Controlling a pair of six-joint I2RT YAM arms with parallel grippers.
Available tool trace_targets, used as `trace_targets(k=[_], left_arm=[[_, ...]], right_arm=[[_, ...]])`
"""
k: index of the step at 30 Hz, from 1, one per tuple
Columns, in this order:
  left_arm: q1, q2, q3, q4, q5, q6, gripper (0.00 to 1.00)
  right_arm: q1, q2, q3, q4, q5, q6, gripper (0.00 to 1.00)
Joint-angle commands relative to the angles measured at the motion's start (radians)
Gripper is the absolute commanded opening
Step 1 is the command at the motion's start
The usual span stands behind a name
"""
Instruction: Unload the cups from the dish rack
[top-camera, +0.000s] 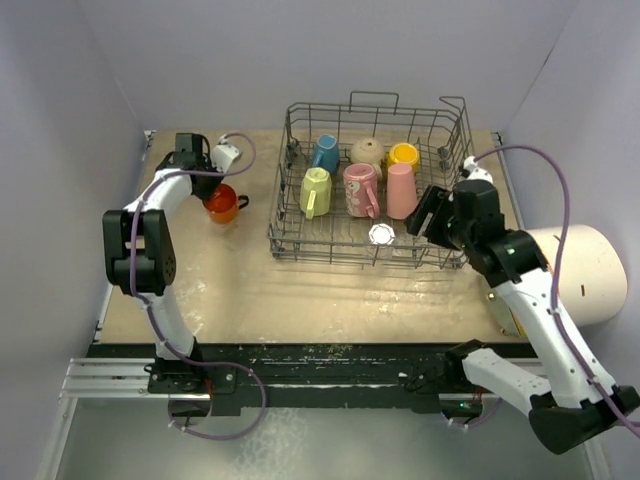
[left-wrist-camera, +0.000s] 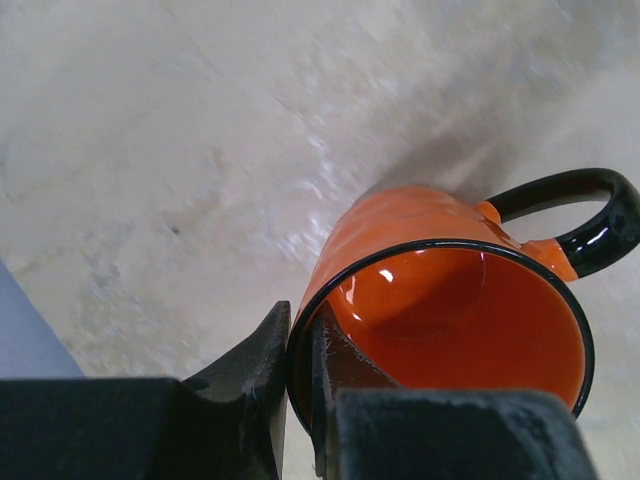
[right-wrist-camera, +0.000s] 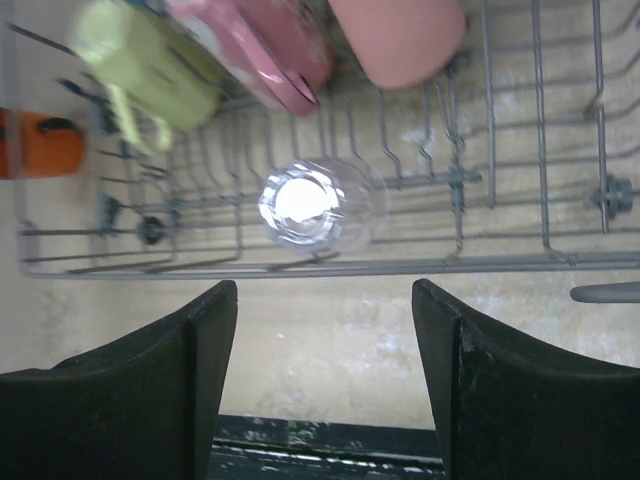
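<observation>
- Nearest, the right gripper (right-wrist-camera: 322, 292) hangs over the near right part of the dish rack (top-camera: 282, 200), its jaws spread wide with nothing between them
- Beside that arm, a big white cylinder (top-camera: 590, 270) lies at the right edge of the table (top-camera: 330, 300)
- Just past the rack's near wall, the clear glass (right-wrist-camera: 318, 202) stands alone in the front row of the rack, in line with the gap between the right fingers in the right wrist view
- Next row back, still inside the rack, sit the yellow-green mug (top-camera: 316, 190) on the left, the pink mug (top-camera: 361, 189) in the middle and the pink tumbler (top-camera: 401, 190) on the right, close together
- Left of the rack and outside it, the orange mug (left-wrist-camera: 450, 290) is tilted over the table, its black handle turned away from the fingers
- The left gripper (left-wrist-camera: 300, 320) is clamped on that mug's rim, one finger inside the mouth and one outside; whether the mug's base touches the table I cannot tell
- Farthest, the back row of the rack holds the blue cup (top-camera: 326, 152), the beige cup (top-camera: 367, 150) and the yellow cup (top-camera: 404, 154), left to right
</observation>
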Motion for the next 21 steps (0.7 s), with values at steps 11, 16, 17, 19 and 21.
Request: trace_targets(k=[11,16,17,19,21], left_arm=[[0.034,0.008,0.257,-0.069,0.024,-0.115,0.77],[0.047,-0.138,0.267,-0.147,0.12,-0.128,0.97],[0.048,-0.173,0.271,-0.17,0.138,-0.136,0.99],[0.047,-0.221,0.277,-0.213,0.181,-0.151,0.99],[0.047,-0.265,0.28,-0.257,0.222,-0.162,0.99]], right_arm=[[0.002,0.33,0.304,0.002,0.071,-0.227,0.88],[0.072,0.449,0.361,-0.013,0.136,-0.28,0.92],[0.097,0.473,0.367,-0.014,0.149,-0.282,0.93],[0.137,0.517,0.38,-0.034,0.175,-0.28,0.94],[0.158,0.554,0.387,-0.055,0.187,-0.27,0.94]])
